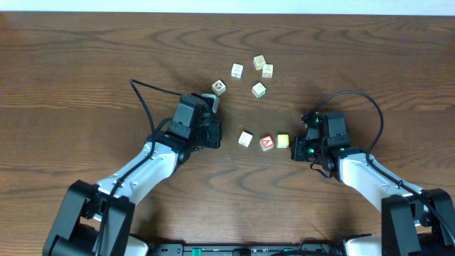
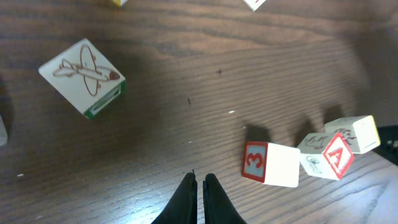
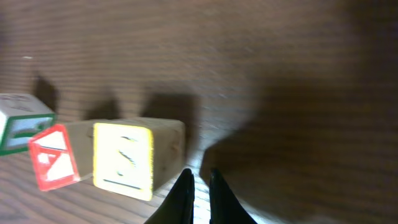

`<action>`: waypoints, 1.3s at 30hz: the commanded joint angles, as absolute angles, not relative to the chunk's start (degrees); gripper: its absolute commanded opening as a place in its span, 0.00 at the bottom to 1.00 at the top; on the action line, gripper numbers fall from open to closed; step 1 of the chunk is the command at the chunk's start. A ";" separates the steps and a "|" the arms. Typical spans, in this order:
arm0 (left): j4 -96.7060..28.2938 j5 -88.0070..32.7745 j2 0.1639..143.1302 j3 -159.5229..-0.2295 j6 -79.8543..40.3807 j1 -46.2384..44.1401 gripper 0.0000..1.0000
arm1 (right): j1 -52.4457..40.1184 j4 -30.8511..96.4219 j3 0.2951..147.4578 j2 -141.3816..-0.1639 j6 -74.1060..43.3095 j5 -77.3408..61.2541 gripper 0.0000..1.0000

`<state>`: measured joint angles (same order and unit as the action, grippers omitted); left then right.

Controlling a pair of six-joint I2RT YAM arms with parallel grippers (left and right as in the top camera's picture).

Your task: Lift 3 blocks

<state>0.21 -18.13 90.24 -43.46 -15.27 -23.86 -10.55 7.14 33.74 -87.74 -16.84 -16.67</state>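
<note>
Overhead: dark wood-grain table (image 1: 85, 57). Three small wooden cubes rest on it in a row at centre: cream block (image 1: 245, 139), red A block (image 1: 267, 143), yellow block (image 1: 283, 141). The left gripper (image 1: 215, 135) is near the cream end and the right gripper (image 1: 296, 148) just beside the yellow end; their fingertips are hard to make out under the black housings. Five printed cubes (image 1: 259, 89) lie scattered beyond. Left wrist: fingers (image 2: 186, 199) pressed together, pinching nothing. The cream block (image 2: 270, 163) shows a red-framed "3". An aeroplane cube (image 2: 83, 78) has a green edge. Two cubes are cut off at the top. Right wrist: blurred. Fingers (image 3: 219, 196) nearly touching, empty. The yellow block (image 3: 124, 160) shows a yellow-framed face, and the cream block is cropped at the left edge.
</note>
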 commanded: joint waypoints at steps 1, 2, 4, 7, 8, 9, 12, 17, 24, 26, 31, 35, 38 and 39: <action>0.34 -18.87 91.77 -43.07 -16.01 -24.21 0.07 | -10.13 6.04 33.65 -88.01 -15.14 -20.01 0.09; 0.38 -18.87 92.01 -43.07 -16.03 -24.36 0.07 | -10.13 5.80 33.65 -88.01 -15.11 -20.01 0.09; 0.64 -18.85 92.47 -43.07 -16.08 -24.80 0.07 | -10.20 5.48 33.65 -88.01 -15.11 -20.08 0.09; 1.56 -18.85 92.95 -43.07 -16.67 -25.54 0.07 | -10.22 5.28 33.65 -88.03 -14.90 -22.57 0.09; 2.22 -18.90 93.19 -43.07 -16.88 -25.89 0.07 | -10.22 5.13 33.65 -88.03 -14.63 -24.32 0.09; 2.35 -18.85 93.25 -43.07 -17.23 -26.13 0.07 | -10.22 5.10 33.65 -88.03 -14.66 -24.88 0.09; 2.90 -19.07 93.47 -43.07 -17.98 -27.11 0.08 | -10.22 5.28 33.65 -88.03 -14.68 -25.15 0.08; 2.90 -19.00 93.56 -43.07 -17.93 -29.43 0.07 | -10.35 5.80 33.65 -88.03 -14.70 -25.80 0.08; 2.72 -18.81 93.58 -43.07 -17.96 -30.94 0.07 | -12.40 7.94 33.63 -88.03 -14.68 -25.76 0.04; 2.57 -18.83 93.58 -43.07 -17.96 -30.96 0.07 | -12.86 8.32 33.63 -88.03 -14.48 -25.76 0.04; 2.26 -18.83 93.58 -43.07 -18.13 -30.94 0.07 | -13.69 8.34 33.63 -88.03 -14.24 -25.74 0.04; 2.24 -18.83 93.58 -43.07 -18.52 -30.94 0.07 | -13.72 8.40 33.63 -88.03 -14.31 -21.74 0.04; 2.24 -17.93 93.60 -43.07 -21.21 -30.96 0.07 | -13.69 8.45 33.63 -88.03 -14.50 -19.97 0.04; 2.24 -17.17 93.60 -43.07 -21.87 -30.96 0.07 | -13.69 8.45 33.63 -88.03 -14.72 -19.68 0.04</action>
